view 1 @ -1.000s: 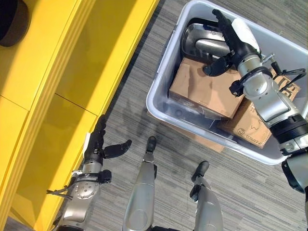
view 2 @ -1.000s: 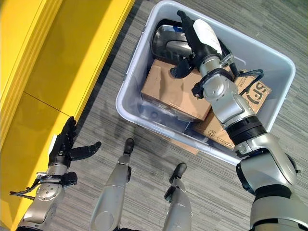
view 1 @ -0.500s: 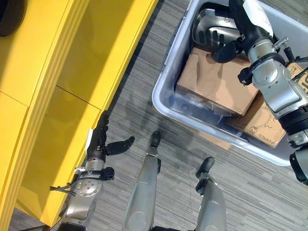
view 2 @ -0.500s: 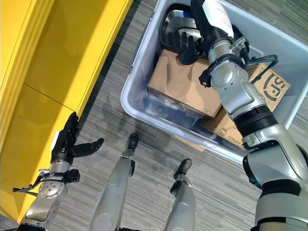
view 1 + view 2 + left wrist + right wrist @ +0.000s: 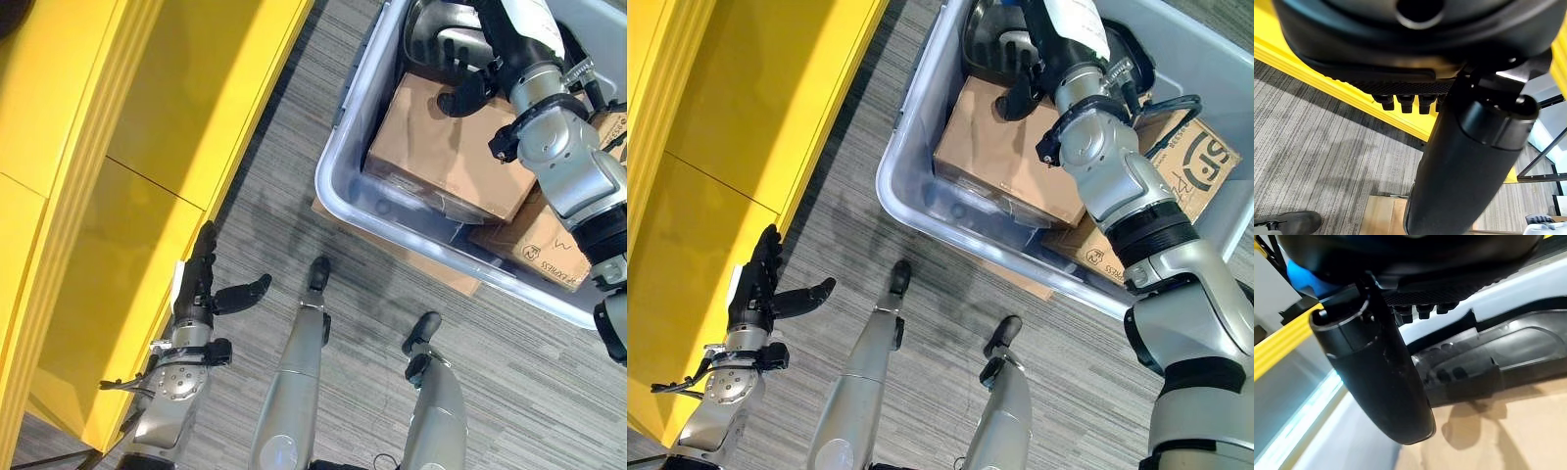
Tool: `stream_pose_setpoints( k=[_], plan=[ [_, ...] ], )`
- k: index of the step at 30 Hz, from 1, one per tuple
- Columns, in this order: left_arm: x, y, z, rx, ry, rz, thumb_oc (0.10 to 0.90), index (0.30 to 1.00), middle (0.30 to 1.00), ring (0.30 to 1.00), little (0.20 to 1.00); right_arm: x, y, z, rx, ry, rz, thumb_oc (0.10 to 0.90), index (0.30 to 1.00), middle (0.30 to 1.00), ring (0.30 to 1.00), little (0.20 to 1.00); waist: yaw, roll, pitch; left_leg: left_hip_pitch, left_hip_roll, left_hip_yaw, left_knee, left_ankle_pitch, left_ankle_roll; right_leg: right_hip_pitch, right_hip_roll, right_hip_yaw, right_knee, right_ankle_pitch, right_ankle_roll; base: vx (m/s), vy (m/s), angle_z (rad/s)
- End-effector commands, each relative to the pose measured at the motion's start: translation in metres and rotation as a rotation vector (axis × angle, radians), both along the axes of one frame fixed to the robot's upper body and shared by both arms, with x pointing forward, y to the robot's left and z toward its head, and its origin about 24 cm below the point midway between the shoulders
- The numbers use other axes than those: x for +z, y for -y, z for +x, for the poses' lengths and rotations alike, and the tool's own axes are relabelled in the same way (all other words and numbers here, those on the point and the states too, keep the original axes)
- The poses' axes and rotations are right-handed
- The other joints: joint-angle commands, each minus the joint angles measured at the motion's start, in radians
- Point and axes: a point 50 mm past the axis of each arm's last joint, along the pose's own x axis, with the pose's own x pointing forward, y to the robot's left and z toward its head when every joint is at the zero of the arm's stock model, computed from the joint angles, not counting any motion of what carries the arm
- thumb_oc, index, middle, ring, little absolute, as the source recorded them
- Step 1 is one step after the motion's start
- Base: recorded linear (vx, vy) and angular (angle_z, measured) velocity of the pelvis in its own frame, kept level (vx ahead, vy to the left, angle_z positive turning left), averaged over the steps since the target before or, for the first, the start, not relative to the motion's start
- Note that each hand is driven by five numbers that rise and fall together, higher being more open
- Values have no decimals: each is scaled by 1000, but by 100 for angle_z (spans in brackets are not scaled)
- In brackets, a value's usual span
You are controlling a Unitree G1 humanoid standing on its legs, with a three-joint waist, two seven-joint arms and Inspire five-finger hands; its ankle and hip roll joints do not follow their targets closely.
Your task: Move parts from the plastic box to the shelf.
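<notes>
Inside the plastic box (image 5: 353,186), right robot hand (image 5: 470,59) hovers above black part (image 5: 431,34).

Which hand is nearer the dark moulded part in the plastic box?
Right. The right hand is over the dark moulded part; the left hand hangs by the yellow shelf, outside the plastic box.

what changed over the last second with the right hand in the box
The right hand has reached deeper into the plastic box, from above the brown cardboard box toward the dark moulded part at the far end, fingers open, nothing gripped yet. The left hand stays open beside the yellow shelf.
</notes>
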Motion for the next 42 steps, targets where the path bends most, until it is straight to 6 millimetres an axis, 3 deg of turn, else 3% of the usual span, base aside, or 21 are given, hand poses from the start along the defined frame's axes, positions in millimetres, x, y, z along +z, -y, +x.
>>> stream_pose_setpoints(
  k=[1,23,42],
  plan=[
    [39,-5,-1,3,206,8,900,1000,1000,1000,1000,65,0,-23,-17,259,-65,900,1000,1000,1000,1000,-5,30,-9,-42,7,-35,113,-124,-5,212,1,-3,-3,-102,3,0,0,0],
    [44,0,2,4,243,-2,900,1000,1000,1000,1000,28,34,2,-202,113,-39,900,1000,1000,1000,1000,-11,34,-9,-77,5,-37,100,-109,-6,183,6,-12,-14,-97,6,-1,0,0],
    [48,2,4,7,272,-11,900,1000,1000,1000,1000,10,34,13,-258,44,-80,900,1000,1000,1000,1000,3,37,-9,-83,1,-43,87,-99,-5,189,10,-23,-30,-93,11,0,0,0]
  ],
)
